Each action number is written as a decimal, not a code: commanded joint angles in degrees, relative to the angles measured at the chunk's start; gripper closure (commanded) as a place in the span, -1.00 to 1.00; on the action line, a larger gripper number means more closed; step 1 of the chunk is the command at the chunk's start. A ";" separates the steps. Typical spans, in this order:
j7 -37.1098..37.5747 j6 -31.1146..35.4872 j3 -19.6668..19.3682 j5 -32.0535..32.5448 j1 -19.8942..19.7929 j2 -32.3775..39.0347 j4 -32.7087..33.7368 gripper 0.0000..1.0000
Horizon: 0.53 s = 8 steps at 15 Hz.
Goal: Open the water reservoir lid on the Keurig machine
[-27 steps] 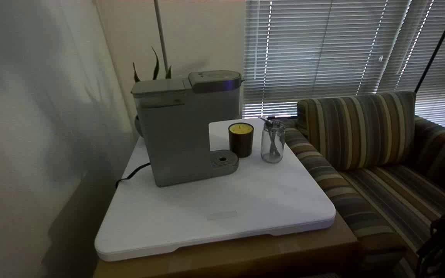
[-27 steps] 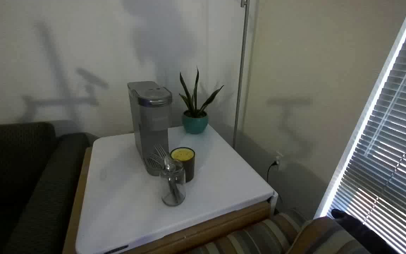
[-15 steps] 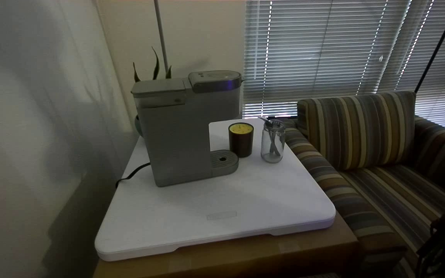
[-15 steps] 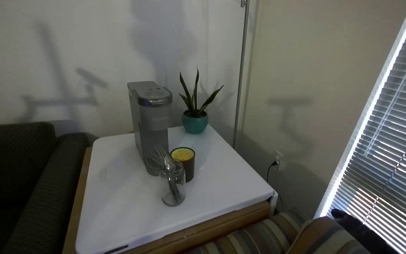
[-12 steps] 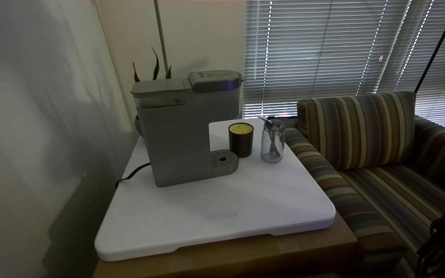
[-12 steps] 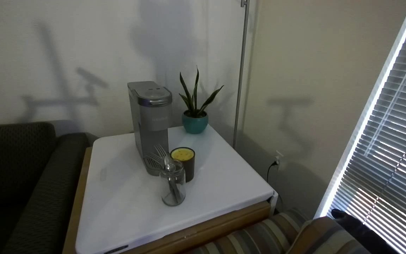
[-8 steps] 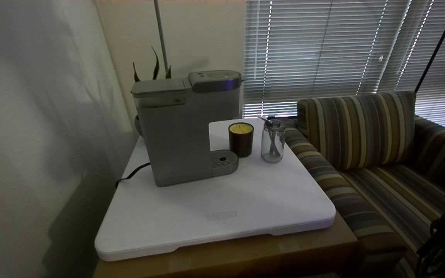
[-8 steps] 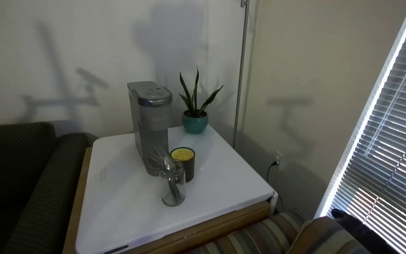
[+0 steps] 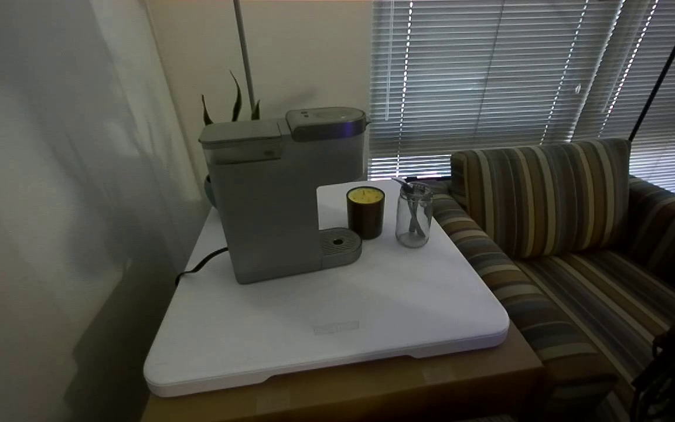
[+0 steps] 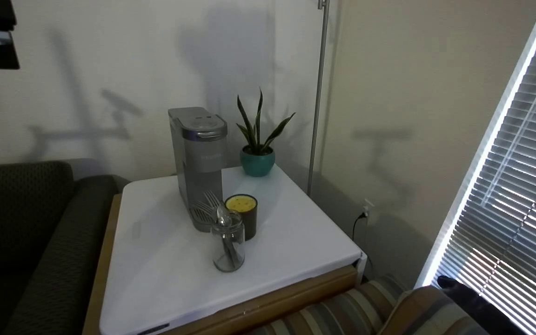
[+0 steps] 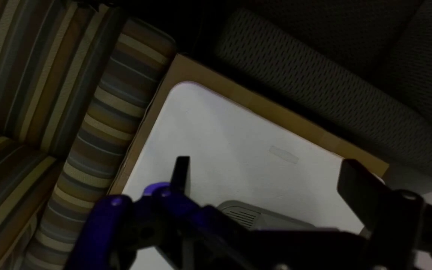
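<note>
The Keurig machine (image 9: 273,217) is a boxy grey coffee maker standing upright on the white table; it also shows in an exterior view (image 10: 200,179) and partly in the wrist view (image 11: 276,221). The water reservoir lid (image 9: 241,131) is the flat grey panel on its rear top and lies shut; it also shows in an exterior view (image 10: 187,111). In the wrist view the gripper's own body hides it. My gripper (image 11: 264,161) is open with nothing between its fingers, above the table. Part of it (image 10: 0,39) shows at the top left of an exterior view, higher than the machine and apart from it.
A dark candle cup (image 9: 365,212) and a glass jar of cutlery (image 9: 413,215) stand by the machine's front. A potted plant (image 10: 257,163) stands behind it. A black cord (image 9: 203,262) leaves the rear. A striped armchair (image 9: 537,199) adjoins the white table (image 9: 326,340).
My gripper has come into an exterior view at the top left edge, moving right and down. The shadow on the wall has shifted. The machine and its lid have not moved.
</note>
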<state>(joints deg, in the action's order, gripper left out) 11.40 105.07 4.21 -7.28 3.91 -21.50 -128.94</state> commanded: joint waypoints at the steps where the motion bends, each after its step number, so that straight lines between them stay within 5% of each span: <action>1: 0.38 0.16 0.39 0.21 -0.69 0.26 -0.12 -1.00; 8: -1.06 5.27 -1.82 3.97 -3.23 2.91 -0.70 -1.00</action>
<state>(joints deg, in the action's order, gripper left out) 12.09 107.58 3.45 -4.67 2.37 -20.89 -129.54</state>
